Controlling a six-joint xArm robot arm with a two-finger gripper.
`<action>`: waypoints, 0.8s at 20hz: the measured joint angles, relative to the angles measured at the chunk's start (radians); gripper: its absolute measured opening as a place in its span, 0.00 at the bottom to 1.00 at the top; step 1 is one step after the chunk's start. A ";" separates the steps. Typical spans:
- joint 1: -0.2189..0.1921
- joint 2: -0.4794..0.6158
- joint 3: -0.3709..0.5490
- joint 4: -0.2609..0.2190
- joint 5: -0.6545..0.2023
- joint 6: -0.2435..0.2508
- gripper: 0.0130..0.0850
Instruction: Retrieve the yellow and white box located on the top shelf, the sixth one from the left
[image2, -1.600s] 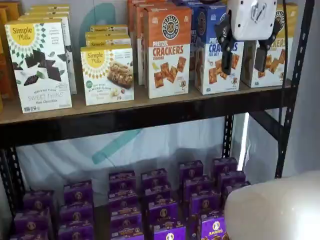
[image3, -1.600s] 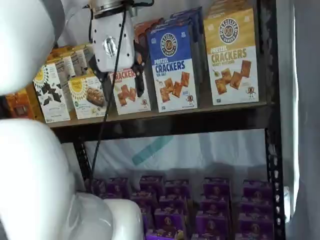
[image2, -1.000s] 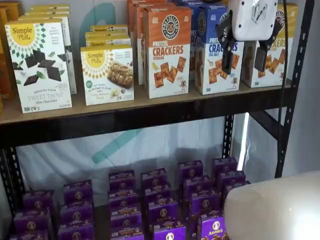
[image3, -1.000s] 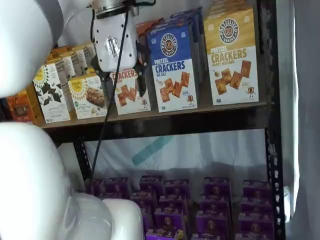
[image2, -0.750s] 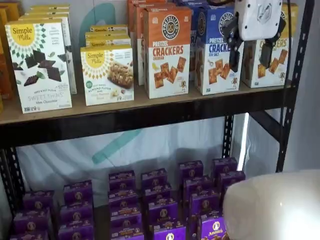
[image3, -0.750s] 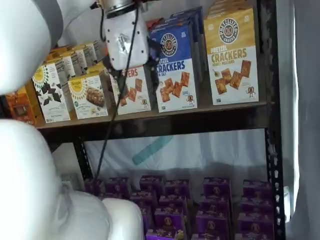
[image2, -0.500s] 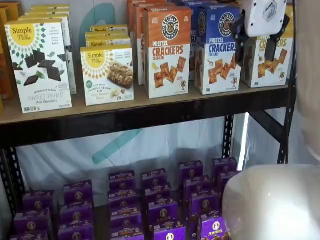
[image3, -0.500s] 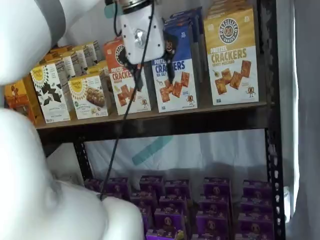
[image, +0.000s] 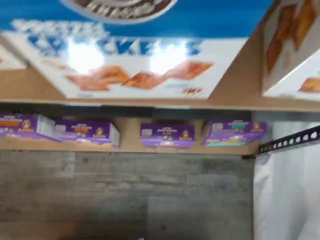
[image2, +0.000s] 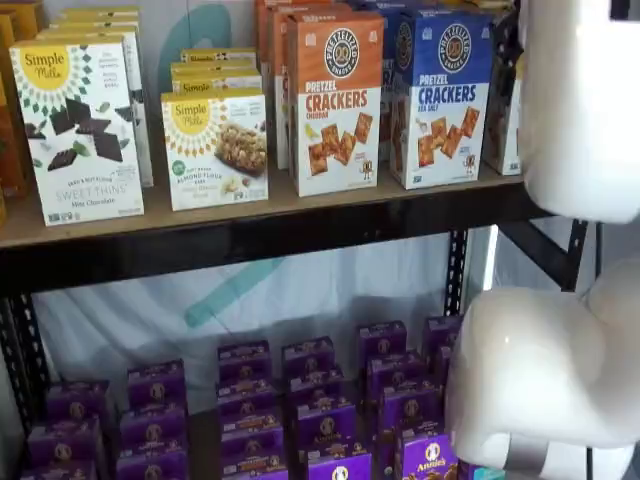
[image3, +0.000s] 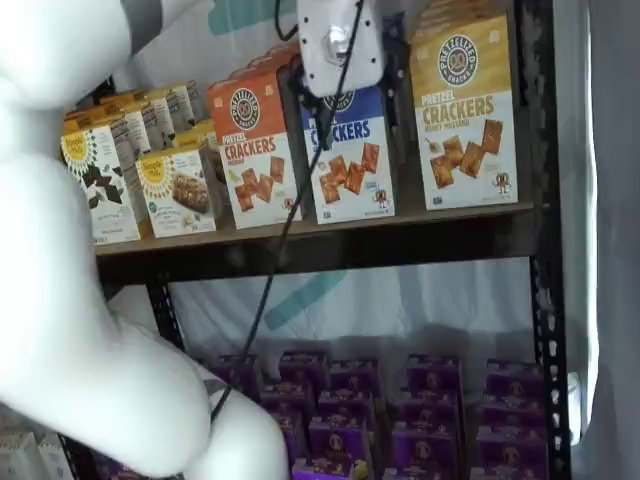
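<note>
Yellow box (image3: 463, 110) stands upright on the top shelf (image3: 330, 228), last carton before the black upright (image3: 538, 150). It is flat-faced card, golden on top and white below, with brown square crackers. The blue carton (image3: 352, 165) is just beside it.

In a shelf view the arm (image2: 580, 100), smooth, rounded white shells, fills the near side and hides nearly all of the yellow box; in both shelf views its bulky links rise from below towards the shelf. The top shelf is a long tan wooden board with a black metal front rail (image2: 250, 245). On it stand an orange carton (image2: 335, 100), the blue one, and pale cookie boxes (image2: 75, 130). Small glossy purple boxes (image2: 320, 420) sit in rows on the shelf beneath.

The gripper (image3: 352, 115), a white blocky body with black fingers (image3: 322, 115), hangs fingers down in front of the blue carton's upper half, apart from the yellow box. Both fingers show, and they are apart. A thin black cable (image3: 290, 220) drops slantwise from it.

The wrist view shows the blue carton's front close up and blurred, with grey wood-grain floor (image: 125, 195) beyond.
</note>
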 joint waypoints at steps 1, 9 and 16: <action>-0.011 0.009 -0.008 0.000 -0.011 -0.011 1.00; -0.085 0.085 -0.079 0.024 -0.090 -0.080 1.00; -0.119 0.142 -0.149 0.045 -0.082 -0.110 1.00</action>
